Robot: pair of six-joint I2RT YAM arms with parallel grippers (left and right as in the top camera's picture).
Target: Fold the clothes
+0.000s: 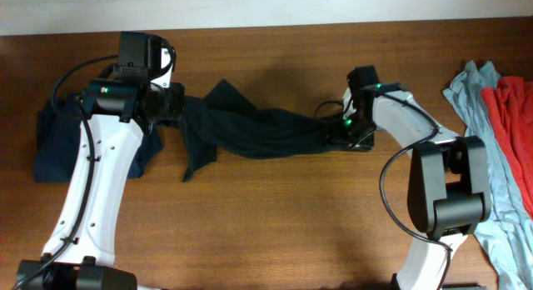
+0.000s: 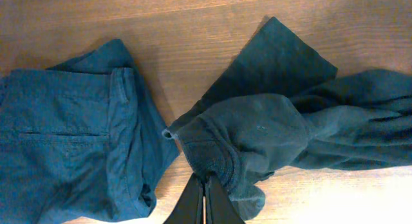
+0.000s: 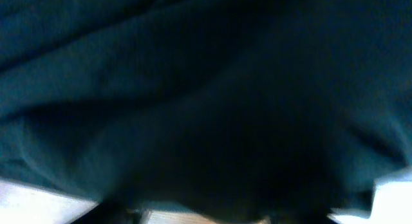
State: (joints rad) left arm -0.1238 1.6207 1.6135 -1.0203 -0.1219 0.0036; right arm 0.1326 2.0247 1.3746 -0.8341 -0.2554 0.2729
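Observation:
A black T-shirt [image 1: 258, 133] lies bunched and stretched in a long strip across the middle of the table. My left gripper [image 1: 177, 107] holds its left end. In the left wrist view that gripper [image 2: 205, 182] is shut on the shirt's ribbed collar [image 2: 215, 163]. My right gripper [image 1: 337, 136] sits at the shirt's right end, pressed into the cloth. In the right wrist view dark blurred shirt fabric [image 3: 193, 89] fills the frame and hides the fingers, so their state does not show.
Folded navy trousers [image 1: 58, 144] lie at the far left, close beside the left gripper [image 2: 64, 140]. A grey-blue garment [image 1: 479, 98] and a red one [image 1: 512, 115] are heaped at the right edge. Bare wooden tabletop [image 1: 275, 223] runs along the front.

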